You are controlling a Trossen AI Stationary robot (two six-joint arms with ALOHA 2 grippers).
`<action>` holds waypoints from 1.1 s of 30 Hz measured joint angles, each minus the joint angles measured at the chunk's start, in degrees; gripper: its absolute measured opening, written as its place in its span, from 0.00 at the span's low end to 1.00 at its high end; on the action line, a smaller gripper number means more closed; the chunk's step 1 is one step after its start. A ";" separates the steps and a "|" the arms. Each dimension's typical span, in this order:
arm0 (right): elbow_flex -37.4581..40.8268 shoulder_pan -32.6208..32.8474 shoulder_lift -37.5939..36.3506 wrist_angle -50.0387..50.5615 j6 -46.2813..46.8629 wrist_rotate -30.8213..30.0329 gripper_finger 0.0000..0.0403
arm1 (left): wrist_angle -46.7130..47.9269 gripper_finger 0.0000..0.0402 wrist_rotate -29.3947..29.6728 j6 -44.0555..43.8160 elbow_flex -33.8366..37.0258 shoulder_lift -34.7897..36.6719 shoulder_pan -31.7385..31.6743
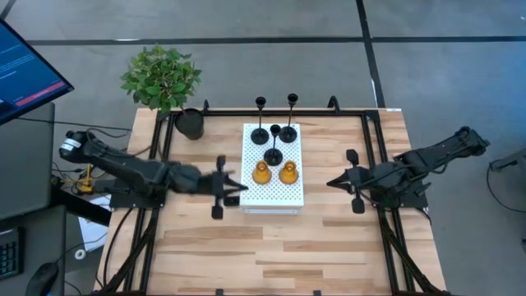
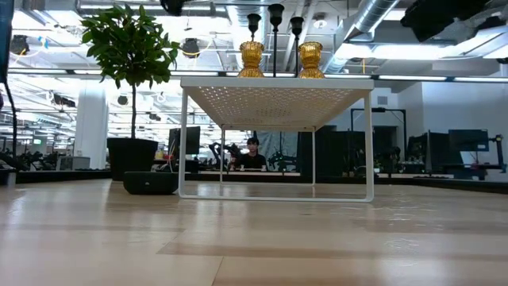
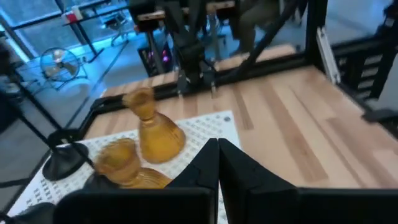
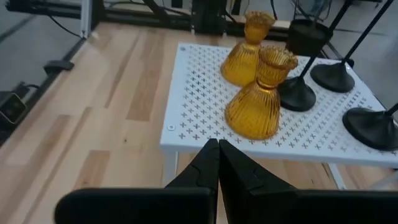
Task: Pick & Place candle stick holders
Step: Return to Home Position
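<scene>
Three black candle stick holders (image 1: 274,131) with thin stems and disc bases and two amber holders (image 1: 274,173) stand on their bases on a white perforated stand (image 1: 272,193). The amber holders also show in the right wrist view (image 4: 256,106) and in the left wrist view (image 3: 152,127). My left gripper (image 1: 233,188) is shut and empty just left of the stand. My right gripper (image 1: 331,182) is shut and empty to the right of the stand.
A black pot with a green plant (image 1: 187,122) stands at the table's far left corner. A black frame (image 1: 329,113) runs along the far and side edges. Bare wood lies in front of the stand (image 1: 271,247). A person sits far behind (image 2: 252,155).
</scene>
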State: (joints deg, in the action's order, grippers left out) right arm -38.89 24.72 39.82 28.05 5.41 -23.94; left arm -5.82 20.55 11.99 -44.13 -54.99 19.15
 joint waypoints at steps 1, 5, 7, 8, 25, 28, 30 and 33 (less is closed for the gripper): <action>0.00 0.30 -0.62 0.08 0.01 -0.04 0.00 | -0.72 0.01 -2.54 0.03 0.93 1.05 -2.01; 0.00 1.48 -2.35 0.15 0.02 -0.09 0.00 | -0.72 0.01 -12.07 -0.53 4.00 5.58 -9.79; 0.00 2.02 -2.98 0.22 0.02 -0.10 0.00 | -0.61 0.01 -16.51 -0.66 5.30 7.98 -12.86; 0.00 2.31 -3.43 0.31 0.02 -0.10 0.00 | -0.73 0.01 -17.97 -0.77 5.92 9.34 -14.04; 0.00 4.53 -8.49 1.99 -0.85 -3.58 0.00 | 0.05 0.01 -13.46 -5.38 24.66 36.93 -16.21; 0.00 4.51 -8.49 1.99 -0.94 -3.58 0.00 | 0.82 0.01 -13.25 -5.01 27.09 39.95 -16.24; 0.00 4.53 -8.45 1.97 -0.94 -4.19 0.00 | 0.79 0.01 -12.77 -4.96 28.48 41.46 -16.21; 0.00 4.53 -8.47 1.90 -0.92 -4.66 0.00 | 1.17 0.01 -10.43 -4.98 30.66 43.74 -16.21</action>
State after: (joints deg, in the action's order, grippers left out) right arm -38.89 29.26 31.35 29.96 4.49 -28.60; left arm -4.65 10.12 7.01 -13.47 -11.25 2.94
